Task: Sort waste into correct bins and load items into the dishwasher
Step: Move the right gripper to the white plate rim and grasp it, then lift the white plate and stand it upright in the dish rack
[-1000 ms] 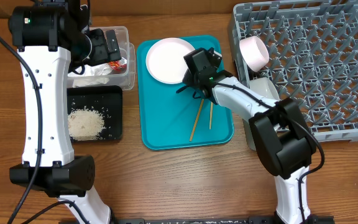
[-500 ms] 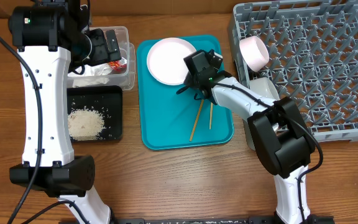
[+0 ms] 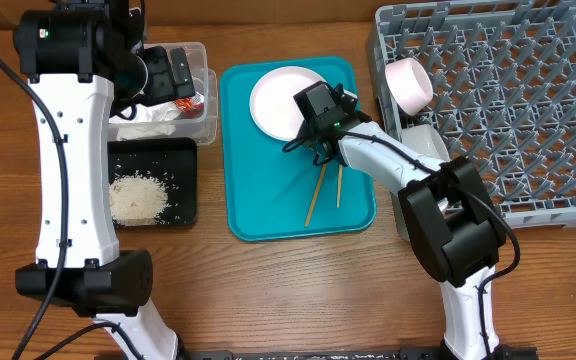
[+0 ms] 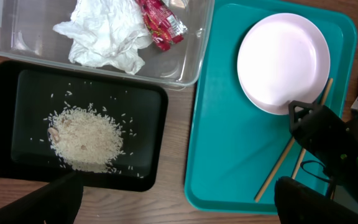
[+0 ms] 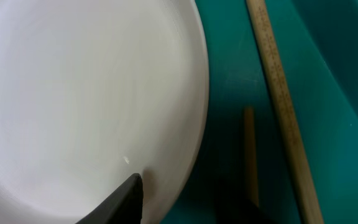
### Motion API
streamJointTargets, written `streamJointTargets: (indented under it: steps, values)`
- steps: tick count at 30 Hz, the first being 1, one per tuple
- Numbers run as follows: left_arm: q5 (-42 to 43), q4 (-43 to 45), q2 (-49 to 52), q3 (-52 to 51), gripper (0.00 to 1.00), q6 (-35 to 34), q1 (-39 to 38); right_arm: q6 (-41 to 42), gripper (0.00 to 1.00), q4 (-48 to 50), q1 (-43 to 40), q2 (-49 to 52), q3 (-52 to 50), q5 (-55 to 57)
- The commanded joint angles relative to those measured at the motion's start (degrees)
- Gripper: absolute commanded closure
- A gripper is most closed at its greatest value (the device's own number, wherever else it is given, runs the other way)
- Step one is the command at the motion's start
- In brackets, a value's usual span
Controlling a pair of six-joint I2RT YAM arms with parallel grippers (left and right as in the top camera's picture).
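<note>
The pale pink plate (image 3: 280, 100) lies at the far end of the teal tray (image 3: 268, 190). My right gripper (image 3: 320, 125) is part open at the plate's near right rim; the right wrist view shows one finger on top of the plate (image 5: 73, 93) and the jaws (image 5: 179, 199) at its edge. Two wooden chopsticks (image 3: 318, 190) lie on the tray just beside it (image 5: 278, 106). My left gripper (image 4: 179, 199) is open and empty, high above the clear tub (image 3: 196, 120), which holds the napkin (image 4: 107, 34) and red wrapper (image 4: 160, 22). Rice (image 4: 82, 137) lies in the black tray (image 3: 183, 185).
The grey dish rack (image 3: 508, 110) fills the far right, with a pinkish-white bowl (image 3: 408, 83) tilted at its left edge and another pale dish (image 3: 423, 140) just below it. The right arm stretches across the tray's right side.
The plate has slid a little to the right on the teal tray with my right gripper on its rim. The left arm has not moved.
</note>
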Motion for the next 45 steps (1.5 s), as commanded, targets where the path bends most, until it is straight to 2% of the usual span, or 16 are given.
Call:
streamJointTargets:
  steps: [1,5,10,13,19,25,29,34,37,39,42,45]
  values:
    - [-0.6,0.1,-1.2,0.5,0.0,0.5,0.2,-0.5,0.61,-0.4,0.4,1.2,0.9,-2.4]
    - [-0.6,0.1,-1.2,0.5,0.0,0.5,0.2,-3.6,0.63,0.4,0.4,1.2,0.9,-5.9]
    - [-0.6,0.1,-1.2,0.5,0.0,0.5,0.2,-3.6,0.9,0.5,0.4,1.2,0.9,-6.1]
    - [-0.6,0.1,-1.2,0.5,0.0,0.5,0.2,-3.4,0.96,1.3,0.4,1.0,1.0,-6.2]
    - [-0.6,0.1,-1.2,0.5,0.0,0.5,0.2,-6.1,0.96,1.2,0.2,-1.1,2.5,-6.8]
    - [-0.6,0.1,-1.2,0.5,0.0,0.5,0.2,-20.3,0.96,-2.2,-0.3,-8.5,6.6,-3.8]
    - [-0.6,0.1,-1.2,0.5,0.0,0.5,0.2,-27.3,0.96,-6.0,-1.1,-16.6,7.9,6.6]
    - [-0.6,0.1,-1.2,0.5,0.0,0.5,0.2,-40.4,0.96,-10.8,-2.3,-26.8,7.9,22.2]
    - [-0.6,0.1,-1.2,0.5,0.0,0.5,0.2,-43.3,0.96,-12.8,-3.5,-31.1,7.9,32.1]
    - [-0.6,0.1,-1.2,0.5,0.0,0.5,0.2,-46.6,0.96,-12.5,-4.7,-32.7,7.9,36.6]
    - [-0.6,0.1,-1.2,0.5,0.0,0.5,0.2,-59.0,0.96,-9.7,-7.6,-32.9,7.9,37.3]
    - [-0.6,0.1,-1.2,0.5,0.0,0.5,0.2,-67.6,0.96,-8.9,-11.2,-31.8,7.9,37.3]
